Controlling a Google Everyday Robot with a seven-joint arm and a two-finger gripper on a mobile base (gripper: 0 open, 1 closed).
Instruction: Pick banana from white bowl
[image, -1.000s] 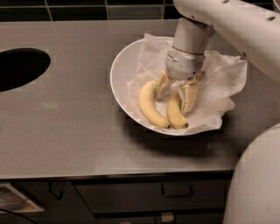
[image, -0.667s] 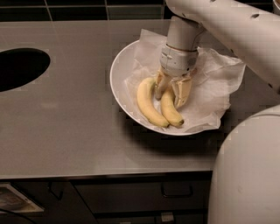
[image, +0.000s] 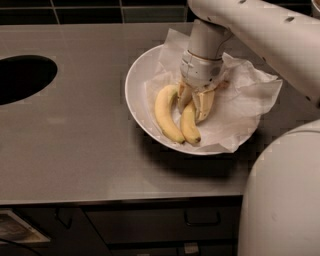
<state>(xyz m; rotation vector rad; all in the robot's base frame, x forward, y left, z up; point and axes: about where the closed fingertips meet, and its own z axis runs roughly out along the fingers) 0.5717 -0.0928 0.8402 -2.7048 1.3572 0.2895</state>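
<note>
Gripper (image: 195, 107) shifted a bit left across the bowl vs 1 s ago, and the finger gap is narrower. Bowl is in the same spot, both bananas have shifted a bit left.

- banana (image: 190, 129): slimmer one, right of the pair. It lies on the paper liner (image: 250, 95) inside the white bowl (image: 135, 100), near bowl centre, lower tip pointing toward the near rim. Upper end runs up under the gripper, so the stem end is hidden.
- gripper: down in the bowl, over the banana's upper end. Fingers (image: 205, 102) are closed on that end, one on each side. Banana not lifted.
- arm (image: 250, 25): comes in from the top right. Wrist is near vertical, tilted slightly, pointing down into the bowl.
- second banana (image: 164, 114): plumper, just left of the task one. It curves alongside it, close or touching near the lower ends, clear of the fingers.
- bowl sits on the grey counter (image: 90, 145), right of centre. Dark round opening (image: 22, 77) in the counter is well apart at far left.
- robot body (image: 285, 200) fills the lower right corner.
</note>
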